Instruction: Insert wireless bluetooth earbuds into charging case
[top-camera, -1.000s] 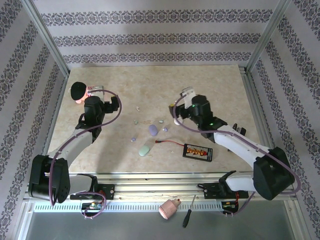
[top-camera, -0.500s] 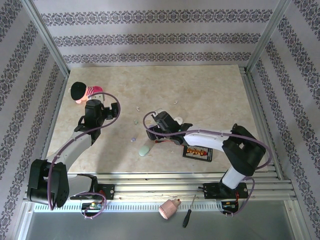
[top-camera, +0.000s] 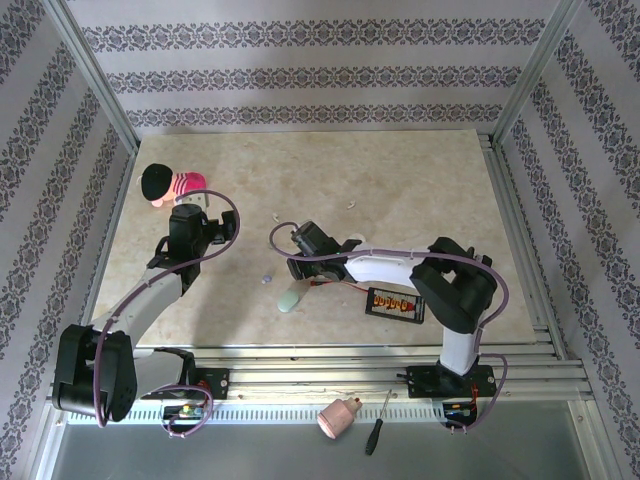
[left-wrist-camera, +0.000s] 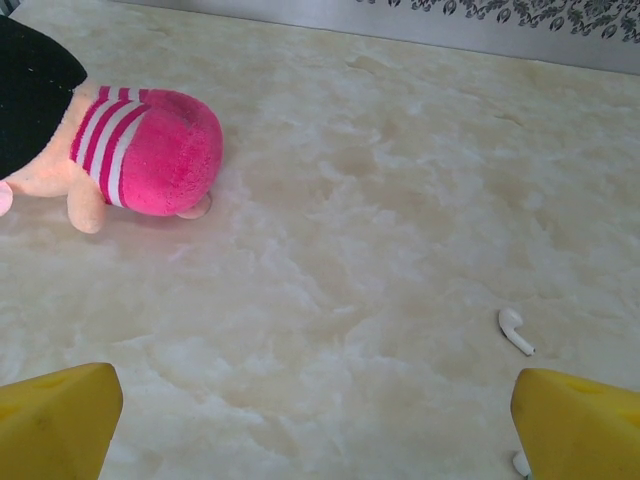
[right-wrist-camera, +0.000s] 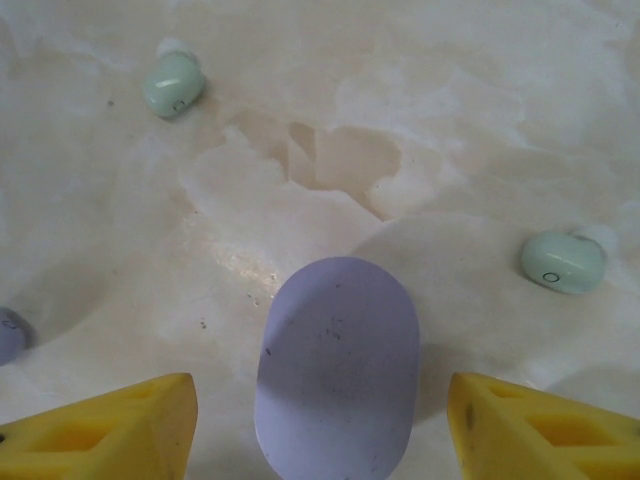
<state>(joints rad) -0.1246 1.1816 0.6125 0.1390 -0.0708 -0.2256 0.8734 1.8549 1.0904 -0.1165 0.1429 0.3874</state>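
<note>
Since a second ago my right arm has swung in from the right half of the worktop (top-camera: 430, 180) to its middle. The right claw (right-wrist-camera: 320, 425) now hangs over the lavender charging case (right-wrist-camera: 338, 365), yellow fingers (right-wrist-camera: 100, 430) apart on either side with a gap to each. A pale green earbud (right-wrist-camera: 173, 82) and a second pale green earbud (right-wrist-camera: 563, 262) lie beyond the case, and a lavender earbud (right-wrist-camera: 8, 335) lies beside it. My left claw (left-wrist-camera: 315, 430) has eased back from the plush toy (left-wrist-camera: 140, 150) by the left edge and stands wide and empty, a white earbud (left-wrist-camera: 516, 330) ahead. The green case (top-camera: 289, 298) and battery pack (top-camera: 395, 303) lie toward the near edge. The worktop is beige and marbled, and the walls wear striped, patterned paper between aluminium posts.
</note>
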